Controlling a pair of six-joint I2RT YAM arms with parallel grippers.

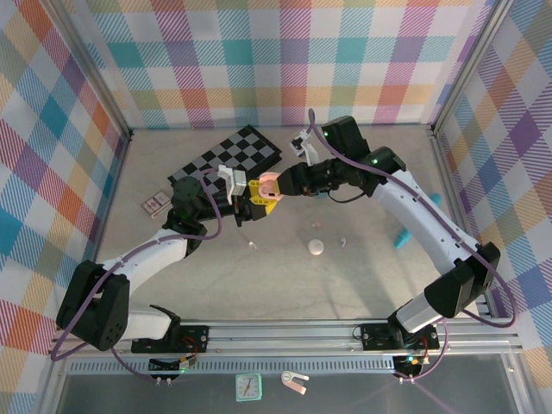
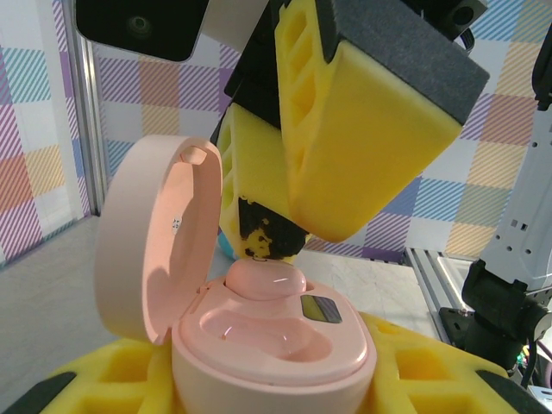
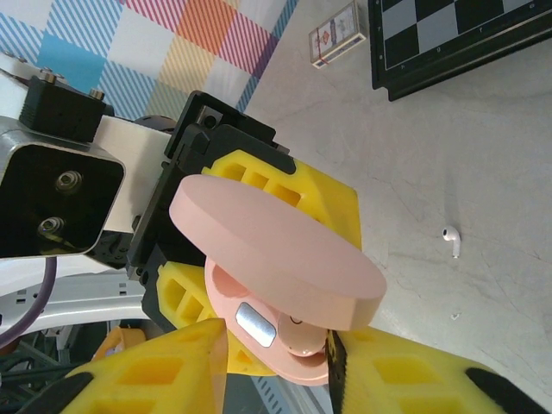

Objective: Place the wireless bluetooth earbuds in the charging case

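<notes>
Left of centre on the table, lifted off the surface: pink charging case (image 2: 276,349), clamped at its base between the yellow fingers of the left gripper (image 1: 255,202), lid (image 2: 151,241) hinged fully open and standing upright. Directly above the open tray, reaching in from the right: right gripper (image 3: 278,366), tips slanting down at the well farther from the left gripper's palm. Lying in that well, right under those tips: pink earbud (image 2: 263,278), rounded body up, long axis seemingly across the well, stem hidden below the rim.

Jaws of the right gripper parted wider than the bud, so apparently no squeeze on it; possibly touching one black pad, hard to say. Empty: second well (image 2: 259,332), nearer the left gripper's palm. Nearer by far to the bud: right arm; left arm acting as holder only.

Judged from this: seating nearly done, next a straight lift away, clear of the raised lid just beside the fingers. Unclear whether fully seated or only resting on the rim.

Down on the table, on the near side of the held case and well apart from both grippers: two white earbuds (image 3: 451,241), small white case (image 1: 316,247), and off to the right a teal piece (image 1: 402,237) too small to identify. Farther off: chessboard (image 1: 228,159) and small card box (image 3: 338,34).
</notes>
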